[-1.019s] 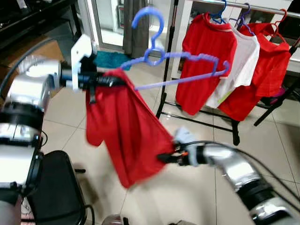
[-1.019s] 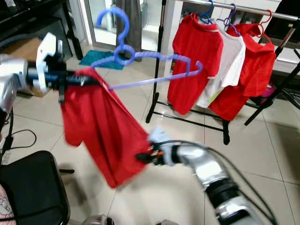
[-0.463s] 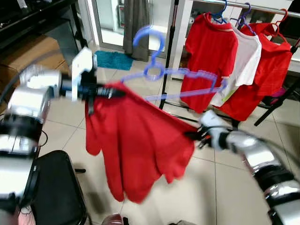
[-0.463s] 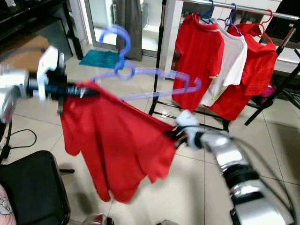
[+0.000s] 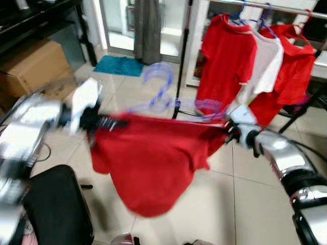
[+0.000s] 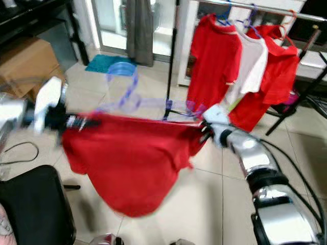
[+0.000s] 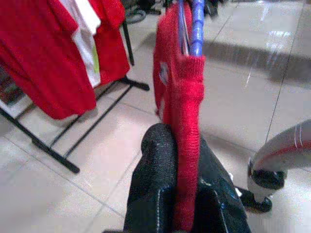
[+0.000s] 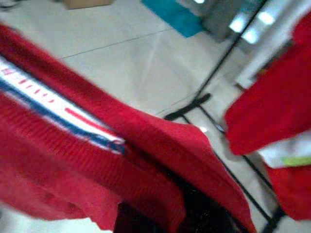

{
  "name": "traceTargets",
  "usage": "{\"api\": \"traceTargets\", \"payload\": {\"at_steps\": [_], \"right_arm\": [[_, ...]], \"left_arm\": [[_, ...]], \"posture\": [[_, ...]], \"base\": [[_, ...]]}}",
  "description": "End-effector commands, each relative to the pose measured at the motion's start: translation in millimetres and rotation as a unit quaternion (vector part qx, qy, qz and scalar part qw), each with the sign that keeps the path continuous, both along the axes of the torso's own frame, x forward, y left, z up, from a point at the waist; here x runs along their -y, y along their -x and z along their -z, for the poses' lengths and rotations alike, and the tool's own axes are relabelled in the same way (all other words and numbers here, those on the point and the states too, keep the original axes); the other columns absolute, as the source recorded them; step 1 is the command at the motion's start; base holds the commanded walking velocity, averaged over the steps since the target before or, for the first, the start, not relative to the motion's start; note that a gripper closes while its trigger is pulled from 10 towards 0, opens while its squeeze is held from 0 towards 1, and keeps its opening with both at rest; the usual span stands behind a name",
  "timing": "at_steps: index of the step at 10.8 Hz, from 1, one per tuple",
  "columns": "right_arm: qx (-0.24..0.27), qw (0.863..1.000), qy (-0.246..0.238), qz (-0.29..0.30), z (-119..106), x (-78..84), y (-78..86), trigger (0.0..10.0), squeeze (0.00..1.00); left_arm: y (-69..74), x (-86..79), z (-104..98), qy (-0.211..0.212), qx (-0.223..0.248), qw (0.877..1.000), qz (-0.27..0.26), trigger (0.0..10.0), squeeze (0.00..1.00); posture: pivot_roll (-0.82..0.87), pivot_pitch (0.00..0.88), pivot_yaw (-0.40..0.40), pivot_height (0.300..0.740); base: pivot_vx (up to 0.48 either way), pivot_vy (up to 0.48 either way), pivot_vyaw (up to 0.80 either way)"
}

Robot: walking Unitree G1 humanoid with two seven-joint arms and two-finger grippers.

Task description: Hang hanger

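- The purple hanger (image 5: pixel 168 99) is held up in the middle of the head views, blurred, its hook at 12 o'clock and its bar running across just above the red shirt (image 5: pixel 153 163).
- The red shirt is stretched wide between the two arms and hangs below the hanger bar, with its lower edge sagging toward 6 o'clock above the tiled floor (image 5: pixel 240 204).
- The left tool (image 7: pixel 182 194) sits at the 9 o'clock end of the shirt; in the left wrist view its two black fingers (image 7: pixel 153 179) are pressed against a fold of red knit, pinching it, with the purple hanger bar rising beyond the cloth.
- The right tool (image 5: pixel 232 133) is at the 3 o'clock end of the shirt, right at the cloth's edge; the right wrist view shows red fabric with a white and blue striped trim draped over it, and I cannot tell how its fingers stand.
- Behind, toward 1 o'clock, a clothes rack (image 5: pixel 286 9) carries two red shirts and a white shirt (image 5: pixel 263 56) between them on hangers, well apart from the held hanger.
- A cardboard box (image 5: pixel 33 66) sits at 10 o'clock, a teal mat (image 5: pixel 120 65) at 11 o'clock on the floor, and a black stool (image 5: pixel 56 204) at 7 o'clock.
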State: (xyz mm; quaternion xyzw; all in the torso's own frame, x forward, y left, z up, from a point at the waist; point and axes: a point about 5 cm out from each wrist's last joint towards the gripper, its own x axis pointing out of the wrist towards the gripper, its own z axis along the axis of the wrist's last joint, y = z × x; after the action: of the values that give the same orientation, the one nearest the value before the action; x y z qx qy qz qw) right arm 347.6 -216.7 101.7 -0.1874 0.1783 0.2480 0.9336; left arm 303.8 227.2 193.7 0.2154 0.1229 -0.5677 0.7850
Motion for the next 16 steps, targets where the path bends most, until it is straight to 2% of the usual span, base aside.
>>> {"api": "traceTargets", "payload": {"at_steps": [1,2,3,4,5,6,8,9,10,12,13,14,16], "right_arm": [[-0.013,0.996,0.023,0.089,1.9,41.3,6.6,0.0,0.0],[-0.012,0.995,0.025,0.092,1.4,43.5,6.6,0.0,0.0],[-0.008,0.995,0.026,0.098,-1.4,46.6,5.1,0.0,0.0],[-0.005,0.995,0.029,0.1,-4.1,48.3,3.3,0.0,0.0],[0.0,0.994,0.031,0.101,-7.3,48.3,1.0,0.0,0.0],[0.004,0.995,0.034,0.098,-10.9,47.3,-1.9,0.0,0.0],[0.018,0.996,0.033,0.087,-17.9,43.5,-6.4,0.0,0.0],[0.024,0.997,0.03,0.074,-20.4,39.1,-8.0,0.0,0.0],[0.033,0.998,0.016,0.048,-24.1,29.5,-10.2,0.0,0.0],[0.058,0.998,-0.005,-0.017,-29.0,5.2,-11.2,0.0,0.0],[0.075,0.996,-0.019,-0.052,-32.7,-8.0,-10.5,0.0,0.0],[0.075,0.993,-0.009,-0.096,-32.3,-18.8,-6.9,0.0,0.0],[0.066,0.986,-0.002,-0.152,-33.7,-34.9,-2.3,0.0,0.0]], "left_arm": [[10.7,-18.7,-14.5,-0.019,0.016,0.999,-0.026,0.0,0.0],[16.7,-18.9,-11.7,-0.028,0.008,0.999,-0.024,0.0,0.0],[30.3,-18.2,-3.4,-0.03,-0.016,0.999,-0.018,0.0,0.0],[36.2,-16.2,0.3,-0.026,-0.028,0.999,-0.021,0.0,0.0],[42.0,-16.4,7.1,-0.048,-0.036,0.998,-0.026,0.0,0.0],[43.7,-15.7,9.6,-0.045,-0.032,0.998,-0.04,0.0,0.0],[48.5,-29.0,30.0,-0.139,-0.056,0.986,-0.068,0.0,0.0],[46.9,-33.4,37.3,-0.163,-0.063,0.98,-0.09,0.0,0.0],[41.4,-34.3,42.5,-0.184,-0.047,0.976,-0.109,0.0,0.0],[34.4,-28.2,49.4,-0.204,-0.022,0.973,-0.107,0.0,0.0],[28.5,-24.1,52.8,-0.216,0.005,0.971,-0.103,0.0,0.0],[20.5,-16.5,50.1,-0.185,0.037,0.976,-0.107,0.0,0.0],[19.1,-5.5,51.9,-0.174,0.041,0.982,-0.063,0.0,0.0]], "posture": [[-0.04,0.0,-0.01,0.74],[-0.04,0.0,-0.013,0.74],[-0.04,0.0,-0.018,0.74],[-0.04,0.0,-0.024,0.74],[-0.04,0.0,-0.027,0.74],[-0.04,0.0,-0.028,0.74],[-0.04,0.0,-0.032,0.74],[-0.04,0.0,-0.032,0.74],[-0.04,0.0,-0.032,0.74],[-0.05,0.0,-0.03,0.74],[-0.05,0.0,-0.033,0.74],[-0.05,0.0,-0.035,0.74],[-0.05,0.0,-0.041,0.74]], "base": [[0.0,0.0,0.0],[0.0,0.0,0.0],[0.0,0.0,0.0],[0.0,0.0,0.0],[0.0,0.0,0.0],[0.0,0.0,0.0],[0.0,0.0,0.0],[0.0,0.0,0.0],[0.0,0.0,0.0],[0.0,0.0,0.0],[0.0,0.0,0.0],[0.0,0.0,0.0],[0.0,0.0,0.0]]}}
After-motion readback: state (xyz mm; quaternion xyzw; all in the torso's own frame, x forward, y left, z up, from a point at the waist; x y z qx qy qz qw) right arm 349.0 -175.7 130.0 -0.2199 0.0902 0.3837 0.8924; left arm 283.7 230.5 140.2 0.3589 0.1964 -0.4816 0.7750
